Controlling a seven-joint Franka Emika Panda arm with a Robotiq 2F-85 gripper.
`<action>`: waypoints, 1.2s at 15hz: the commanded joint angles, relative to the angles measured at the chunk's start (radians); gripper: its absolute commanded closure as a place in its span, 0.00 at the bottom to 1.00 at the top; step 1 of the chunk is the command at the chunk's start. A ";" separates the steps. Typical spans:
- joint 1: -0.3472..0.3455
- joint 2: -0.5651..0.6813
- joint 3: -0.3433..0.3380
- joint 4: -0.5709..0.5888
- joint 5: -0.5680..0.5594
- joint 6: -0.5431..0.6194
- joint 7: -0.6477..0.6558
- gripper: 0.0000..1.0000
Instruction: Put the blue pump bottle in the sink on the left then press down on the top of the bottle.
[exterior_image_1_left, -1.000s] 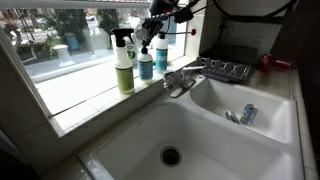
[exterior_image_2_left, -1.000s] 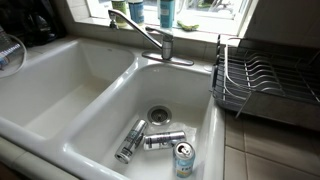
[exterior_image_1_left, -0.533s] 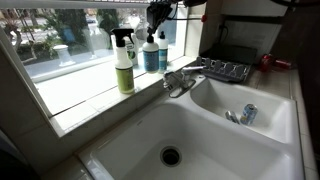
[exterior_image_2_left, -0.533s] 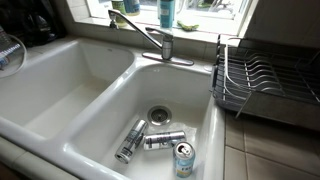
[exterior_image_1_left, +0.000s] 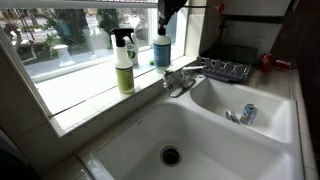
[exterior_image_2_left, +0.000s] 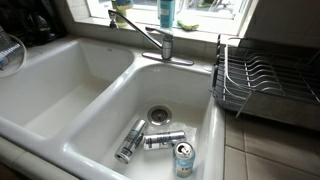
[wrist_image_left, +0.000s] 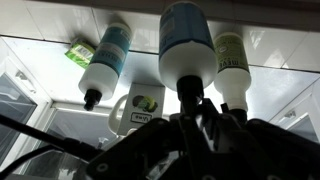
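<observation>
Now gripping the bottle by its pump, up at the window.
Tool (exterior_image_1_left: 165, 17) is apparently pinching the pump neck of the bottle (exterior_image_1_left: 161, 48), which is hanging straight beneath it, long axis vertical, at the worktop (exterior_image_1_left: 90, 95) ledge. The empty sink (exterior_image_1_left: 120, 140) is lying lower and forward, so the carry is probably heading out, then down.

The arm hangs in from above, with only its dark wrist end showing in an exterior view and the gripper (exterior_image_1_left: 167, 13) pointing down at a slant. In the wrist view its jaws sit clamped on the bottle (wrist_image_left: 187, 45) at the pump.
</observation>
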 joint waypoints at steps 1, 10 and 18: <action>-0.004 -0.135 0.033 -0.137 -0.138 0.043 0.127 0.96; -0.015 -0.281 0.076 -0.287 -0.081 -0.004 0.199 0.96; 0.056 -0.352 0.030 -0.451 0.233 0.035 0.006 0.96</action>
